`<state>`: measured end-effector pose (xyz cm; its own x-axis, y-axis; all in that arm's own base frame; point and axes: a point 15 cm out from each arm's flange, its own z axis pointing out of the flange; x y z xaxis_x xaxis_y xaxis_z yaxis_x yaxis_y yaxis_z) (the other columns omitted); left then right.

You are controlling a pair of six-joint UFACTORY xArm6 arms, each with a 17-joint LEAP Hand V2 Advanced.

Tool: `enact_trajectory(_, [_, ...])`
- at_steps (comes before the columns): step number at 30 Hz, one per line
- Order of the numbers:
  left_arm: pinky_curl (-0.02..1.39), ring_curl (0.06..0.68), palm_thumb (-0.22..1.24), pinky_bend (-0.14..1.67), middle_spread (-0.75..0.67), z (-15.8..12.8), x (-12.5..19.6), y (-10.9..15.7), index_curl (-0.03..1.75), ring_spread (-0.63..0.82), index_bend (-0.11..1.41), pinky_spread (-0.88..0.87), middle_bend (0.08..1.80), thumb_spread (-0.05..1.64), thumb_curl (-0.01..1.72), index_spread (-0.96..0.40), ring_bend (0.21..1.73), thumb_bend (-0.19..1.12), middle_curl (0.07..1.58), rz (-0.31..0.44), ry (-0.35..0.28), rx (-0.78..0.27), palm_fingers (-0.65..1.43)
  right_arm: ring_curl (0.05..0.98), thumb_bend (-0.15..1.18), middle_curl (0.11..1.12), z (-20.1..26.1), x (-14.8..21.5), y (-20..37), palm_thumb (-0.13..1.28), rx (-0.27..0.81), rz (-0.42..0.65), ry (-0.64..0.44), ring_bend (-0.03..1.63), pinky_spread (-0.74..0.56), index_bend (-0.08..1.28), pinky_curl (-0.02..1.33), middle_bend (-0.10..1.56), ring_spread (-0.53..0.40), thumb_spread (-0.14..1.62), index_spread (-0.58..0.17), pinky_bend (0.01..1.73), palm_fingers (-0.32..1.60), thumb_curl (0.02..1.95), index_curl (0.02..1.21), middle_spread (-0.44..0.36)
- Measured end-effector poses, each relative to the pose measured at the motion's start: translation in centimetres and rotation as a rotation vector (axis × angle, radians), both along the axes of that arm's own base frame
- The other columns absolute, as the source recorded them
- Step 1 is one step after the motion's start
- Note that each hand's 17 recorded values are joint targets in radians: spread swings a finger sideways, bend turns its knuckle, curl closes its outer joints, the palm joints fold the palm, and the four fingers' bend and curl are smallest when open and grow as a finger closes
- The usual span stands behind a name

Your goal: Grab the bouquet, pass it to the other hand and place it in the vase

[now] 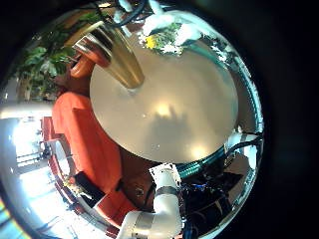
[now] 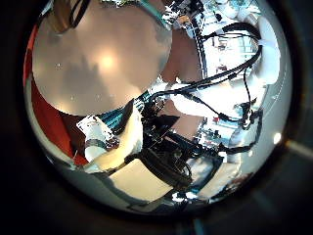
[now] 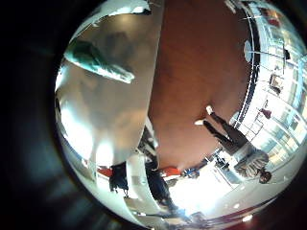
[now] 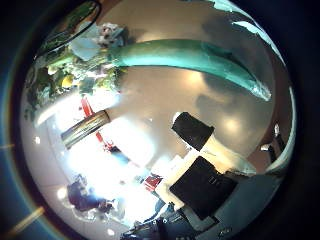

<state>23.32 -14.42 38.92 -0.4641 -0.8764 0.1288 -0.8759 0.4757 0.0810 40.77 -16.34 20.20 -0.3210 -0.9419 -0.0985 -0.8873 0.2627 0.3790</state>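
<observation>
Left hand: the palm views show me only its thumb, so I can't tell whether the fingers are spread or curled. It sits high over the table (image 1: 179,110), well clear of everything. My read is that it's parked there as the receiver for the handover. Across the table from its palm I see the vase (image 1: 115,55) standing on the tabletop. The bouquet (image 1: 159,35) is just beyond the vase, near the table's far rim. Nothing is close to this palm.

Right hand (image 4: 200,160): this is the working one. The bouquet's long stem (image 4: 190,55) runs right across its thumb-side view, so it is close under the palm. The flowers (image 4: 85,50) point away towards the vase side. The fingers (image 4: 190,130) reach out towards the stem but stop short of it with table showing between. So I call the hand relaxed and holding nothing. The stem looks to be lying flat on the table with its shadow tight beside it, but I can't fully confirm contact.

Judgement: we're at the approach to the first pick. The palm is lined up along the stem rather than over the blooms, which makes sense because the stem is the firm part to grab. A grip there also leaves stem free for the left hand to take.

Risk: a thin stem flat on the table is hard to get fingers under, and it may roll.
</observation>
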Motion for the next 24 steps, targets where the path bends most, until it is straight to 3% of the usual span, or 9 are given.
enact_trajectory(10, [0.24, 0.191, 0.39, 0.18, 0.38, -0.3, 0.5, -0.1, 0.39, 0.53, 0.19, 0.50, 0.20, 1.11, 0.36, 0.06, 0.46, -0.02, 0.34, 0.004, 0.003, 0.002, 0.17, 0.273, -0.02, 0.43, -2.0, 0.0, 0.0, 0.59, -0.027, 0.035, 0.060, 0.85, 0.18, 0.19, 0.16, 0.43, -0.093, 1.04, -0.223, 0.61, 0.42, 0.42, 0.35, -0.053])
enact_trajectory(18, [0.24, 0.190, 0.38, 0.18, 0.38, -0.3, 0.6, -0.1, 0.39, 0.53, 0.19, 0.50, 0.20, 1.11, 0.36, 0.06, 0.46, -0.02, 0.34, 0.010, 0.003, 0.002, 0.17, 0.274, -0.02, 0.43, -2.5, 0.1, 0.1, 0.61, -0.028, 0.034, 0.069, 0.87, 0.12, 0.22, 0.12, 0.44, -0.143, 1.04, -0.254, 0.58, 0.50, 0.42, 0.38, -0.168])
enact_trajectory(24, [0.24, 0.190, 0.38, 0.18, 0.38, -0.3, 0.8, 0.1, 0.39, 0.53, 0.19, 0.50, 0.20, 1.11, 0.36, 0.06, 0.46, -0.02, 0.34, 0.017, 0.003, 0.002, 0.17, 0.282, -0.02, 0.45, -2.5, 1.1, 0.3, 0.66, -0.031, 0.050, 0.069, 0.93, 0.00, 0.28, 0.09, 0.51, -0.218, 1.04, -0.324, 0.61, 0.76, 0.43, 0.42, -0.288])
